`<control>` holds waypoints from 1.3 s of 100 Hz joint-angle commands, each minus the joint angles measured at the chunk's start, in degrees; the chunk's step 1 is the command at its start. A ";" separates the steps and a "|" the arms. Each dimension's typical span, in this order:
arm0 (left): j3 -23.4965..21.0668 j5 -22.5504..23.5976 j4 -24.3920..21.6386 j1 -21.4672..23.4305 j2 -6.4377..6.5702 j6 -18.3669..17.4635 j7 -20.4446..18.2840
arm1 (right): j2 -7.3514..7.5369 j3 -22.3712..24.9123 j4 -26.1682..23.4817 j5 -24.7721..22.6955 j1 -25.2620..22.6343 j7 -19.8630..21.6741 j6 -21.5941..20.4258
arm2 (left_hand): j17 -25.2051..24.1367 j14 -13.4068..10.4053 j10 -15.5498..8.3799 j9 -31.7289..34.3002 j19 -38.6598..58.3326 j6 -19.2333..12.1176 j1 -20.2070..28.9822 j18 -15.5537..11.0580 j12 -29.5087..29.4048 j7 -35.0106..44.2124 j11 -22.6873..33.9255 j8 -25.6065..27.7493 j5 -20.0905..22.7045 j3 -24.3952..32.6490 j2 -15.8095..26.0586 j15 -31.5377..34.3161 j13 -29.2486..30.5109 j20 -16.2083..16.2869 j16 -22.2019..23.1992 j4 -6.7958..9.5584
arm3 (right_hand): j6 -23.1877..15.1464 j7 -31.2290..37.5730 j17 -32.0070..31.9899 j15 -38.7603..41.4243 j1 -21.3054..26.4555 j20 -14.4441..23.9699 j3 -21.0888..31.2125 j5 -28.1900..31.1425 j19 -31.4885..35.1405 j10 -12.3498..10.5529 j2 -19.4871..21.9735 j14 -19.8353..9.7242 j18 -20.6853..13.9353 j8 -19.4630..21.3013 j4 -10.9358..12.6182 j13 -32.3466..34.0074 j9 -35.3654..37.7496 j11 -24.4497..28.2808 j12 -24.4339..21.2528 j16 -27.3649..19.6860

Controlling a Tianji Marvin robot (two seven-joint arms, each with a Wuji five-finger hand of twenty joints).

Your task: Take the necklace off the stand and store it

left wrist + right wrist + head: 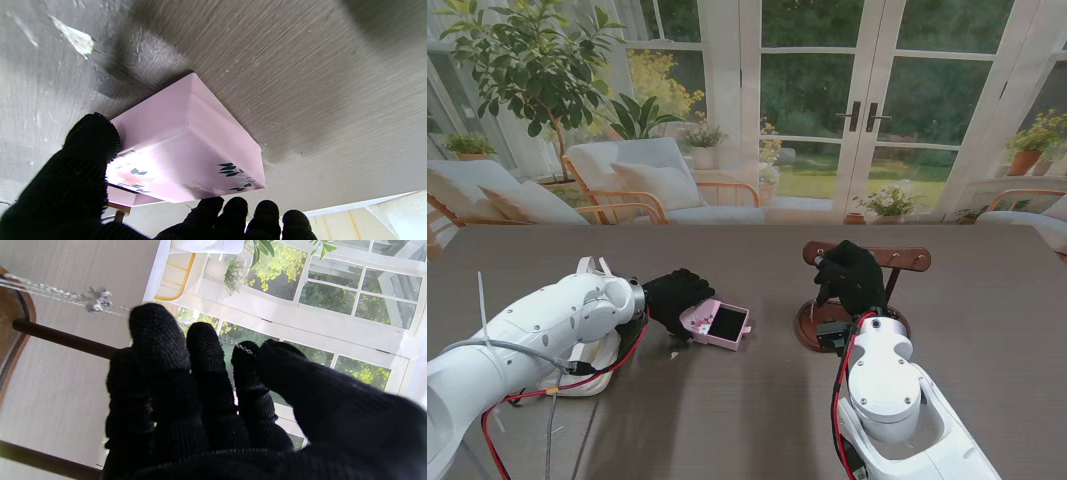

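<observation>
Chain of the necklace (96,301) hangs freely from my right hand (852,275), pinched at thumb and fingertip, in front of the wooden stand (867,258), while my left hand (672,298) is spread around the open pink box (717,325), just left of the middle of the bench (757,420).

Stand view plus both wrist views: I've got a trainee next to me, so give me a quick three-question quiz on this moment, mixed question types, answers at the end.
1. True or false: the pink box has its drawer closed.
2. Which hand pinches the necklace chain? A) left hand B) right hand
3. Fill in: the necklace stand is made of ____.

Key
1. False: the drawer is pulled out and its dark lining shows.
2. B: in the right wrist view, thumb and a fingertip meet on the chain; the left hand is open around the box.
3. Wood: a brown crossbar over a round brown base.
</observation>
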 commanded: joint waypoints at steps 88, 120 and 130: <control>18.35 -3.45 22.15 -3.43 -11.39 -5.58 21.13 | -0.36 -0.22 -0.72 1.61 -0.96 0.20 -0.50 | 0.79 1.59 -6.48 15.22 44.92 -10.38 15.42 -0.27 40.25 67.40 34.37 30.76 13.65 18.96 -7.55 40.21 13.22 18.30 26.73 -7.47 | -0.65 -0.02 11.10 0.96 1.51 -0.85 5.02 -0.11 3.11 1.00 0.03 -0.02 0.95 0.43 -1.16 2.44 1.38 0.62 0.96 -0.02; 18.72 -5.32 25.60 -2.75 -12.84 -9.64 22.51 | -0.32 -0.40 -1.02 1.67 -1.18 0.29 -0.71 | 4.03 0.89 -8.91 26.37 51.02 -16.84 21.30 -2.33 56.24 73.96 33.20 27.29 21.90 11.78 -2.02 44.97 19.11 15.03 27.98 -6.28 | -0.65 -0.06 11.12 1.02 1.53 -0.82 5.02 -0.10 3.16 1.04 0.07 0.01 0.81 0.49 -1.15 2.42 1.37 0.61 0.94 -0.01; 18.00 -5.69 25.97 -2.64 -12.89 -11.16 22.74 | -0.31 -0.52 -1.17 1.65 -1.19 0.36 -0.71 | 5.40 0.58 -9.27 29.35 51.71 -16.33 21.66 -3.22 57.11 74.09 33.24 27.16 22.14 12.17 -2.34 45.80 20.96 14.69 28.16 -6.36 | -0.65 -0.07 11.12 1.01 1.55 -0.81 5.01 -0.10 3.16 1.03 0.05 -0.01 0.81 0.50 -1.14 2.44 1.34 0.60 0.94 -0.02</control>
